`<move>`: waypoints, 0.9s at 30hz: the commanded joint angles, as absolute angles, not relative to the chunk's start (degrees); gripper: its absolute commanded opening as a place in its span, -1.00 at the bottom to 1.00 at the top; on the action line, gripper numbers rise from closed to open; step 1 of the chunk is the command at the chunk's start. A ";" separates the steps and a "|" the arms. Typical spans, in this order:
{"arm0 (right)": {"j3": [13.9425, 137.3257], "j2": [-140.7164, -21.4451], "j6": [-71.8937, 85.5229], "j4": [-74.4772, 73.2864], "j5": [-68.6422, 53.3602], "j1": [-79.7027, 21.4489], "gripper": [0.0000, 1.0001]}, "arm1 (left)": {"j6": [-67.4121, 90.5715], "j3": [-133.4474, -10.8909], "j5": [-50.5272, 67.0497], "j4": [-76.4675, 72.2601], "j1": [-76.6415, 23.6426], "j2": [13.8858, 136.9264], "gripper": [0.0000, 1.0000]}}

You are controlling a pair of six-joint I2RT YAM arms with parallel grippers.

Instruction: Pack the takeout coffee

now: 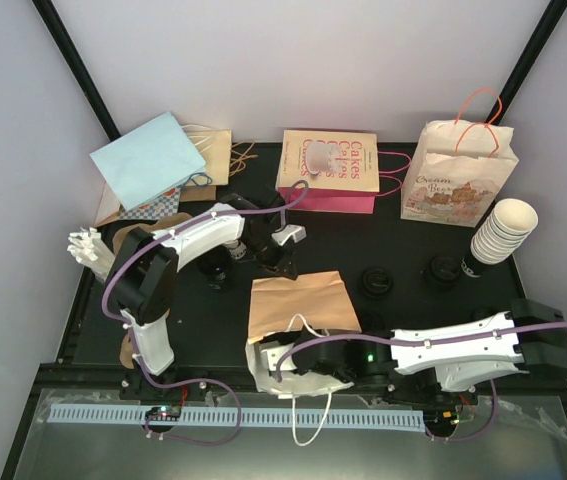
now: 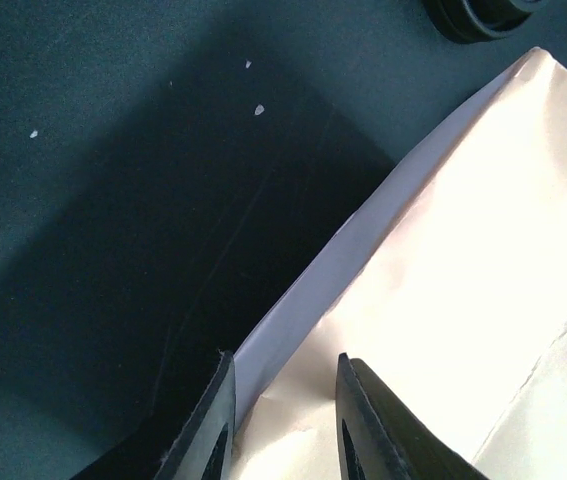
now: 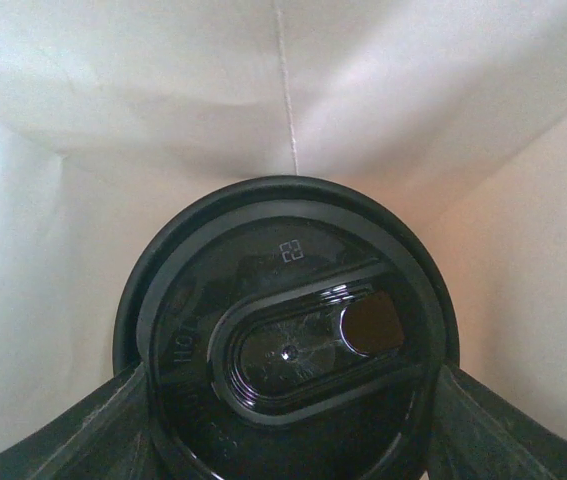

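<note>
- Light-blue bag (image 1: pixel 148 160): lies flat at the far left of the table (image 1: pixel 413 245), on top of other paper bags; takes no part in the packing.
- Left hand (image 2: pixel 285 360): reaches to the far edge of the brown paper bag; its fingers sit close together with the bag's folded edge between them; whether they actually pinch the paper cannot be told.
- Brown paper bag (image 1: pixel 298 300): lies on its side at the middle of the table, mouth towards the arm bases, white lining visible at the opening.
- Takeout coffee (image 3: pixel 288 320): inside the brown paper bag, deep towards the bottom fold; only its black lidded top shows in the right wrist view, and the cup body is hidden.
- Right hand (image 3: pixel 288 410): pushed in through the bag's mouth; its fingers are clamped on either side of the takeout coffee.
- Pink bag (image 1: pixel 328 175): lies on its side at the back, well apart from the work.
- Loose black lids (image 1: pixel 375 283): lie on the table just right of the brown paper bag.
- Printed bag (image 1: pixel 458 180): stands at the back right.
- Stack of cups (image 1: pixel 503 228): lies tilted at the right edge.
- Progress: the coffee is lidded and inside the bag, so most of the task looks done; what probably remains is releasing the cup, drawing the right hand out and perhaps setting the bag upright.
</note>
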State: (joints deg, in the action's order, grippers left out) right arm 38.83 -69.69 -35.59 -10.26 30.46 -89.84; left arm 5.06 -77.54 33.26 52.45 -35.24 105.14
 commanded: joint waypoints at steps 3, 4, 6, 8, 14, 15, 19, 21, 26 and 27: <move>40.45 -73.83 -36.26 -7.21 30.80 -89.04 0.05 | 3.79 -76.64 36.77 53.23 -35.75 104.11 -0.44; 40.23 -74.37 -36.58 -6.37 31.41 -89.03 0.05 | 3.64 -76.52 36.87 53.56 -35.90 103.93 -0.45; 40.08 -75.13 -37.07 -5.86 32.34 -89.10 0.04 | 3.19 -76.55 36.92 54.13 -36.24 103.74 -0.45; 40.12 -75.52 -37.49 -6.08 32.81 -89.11 0.04 | 2.79 -76.40 36.92 54.65 -36.39 103.79 -0.47; 40.68 -76.44 -37.00 -9.43 34.39 -89.08 0.04 | 2.05 -76.34 36.34 55.84 -36.69 104.15 -0.50; 40.74 -76.40 -36.81 -10.00 34.66 -89.08 0.04 | 1.95 -76.34 36.30 55.96 -36.72 104.24 -0.50; 41.60 -76.12 -35.35 -12.80 35.78 -89.05 0.03 | 1.61 -76.33 35.73 56.31 -36.79 104.32 -0.51; 41.26 -76.19 -35.43 -12.10 38.03 -89.09 0.03 | 1.52 -76.22 35.70 56.33 -36.80 104.41 -0.52; 40.20 -77.48 -37.07 -10.01 41.27 -89.08 0.04 | 1.36 -76.30 36.03 56.43 -36.96 105.02 -0.53; 40.07 -78.05 -37.34 -10.04 41.52 -89.07 0.04 | 1.36 -76.33 36.14 56.43 -37.00 105.07 -0.53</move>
State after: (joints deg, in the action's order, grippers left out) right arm 41.28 -76.38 -36.03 -9.39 35.94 -89.73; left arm 2.52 -76.64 33.67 52.73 -35.79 105.01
